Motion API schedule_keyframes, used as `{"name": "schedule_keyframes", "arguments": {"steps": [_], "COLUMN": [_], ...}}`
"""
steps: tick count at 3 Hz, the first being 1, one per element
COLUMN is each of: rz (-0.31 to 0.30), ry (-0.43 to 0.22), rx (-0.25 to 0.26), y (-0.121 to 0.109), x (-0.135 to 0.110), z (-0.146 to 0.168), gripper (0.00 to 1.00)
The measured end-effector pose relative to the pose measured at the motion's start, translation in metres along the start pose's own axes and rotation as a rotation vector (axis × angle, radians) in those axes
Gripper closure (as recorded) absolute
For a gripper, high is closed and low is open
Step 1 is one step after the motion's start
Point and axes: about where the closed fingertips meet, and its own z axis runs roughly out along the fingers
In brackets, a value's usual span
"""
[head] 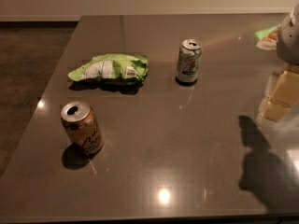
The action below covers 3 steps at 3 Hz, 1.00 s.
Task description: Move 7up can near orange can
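The 7up can is silvery-white with green markings and stands upright at the middle-back of the dark glossy table. The orange can is orange-brown with dark cursive lettering and stands upright near the front left, well apart from the 7up can. My gripper shows as a grey part with pale yellow fingers at the right edge, to the right of the 7up can and clear of it. It holds neither can.
A crumpled green chip bag lies left of the 7up can, behind the orange can. Pale yellow blocky shapes at the right edge are the gripper's open fingers. A green and yellow item lies at the far right. The table's left edge drops to dark floor.
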Motion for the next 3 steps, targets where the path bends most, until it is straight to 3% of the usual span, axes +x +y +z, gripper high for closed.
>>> {"name": "schedule_keyframes", "arguments": {"steps": [1,3], "rz": [0.000,0.028], "ry": [-0.001,-0.084], "rx": [0.001,0.034], "y": [0.000,-0.046], "x": [0.000,-0.038], "z": [0.000,0.025], "gripper": [0.00,0.00]}}
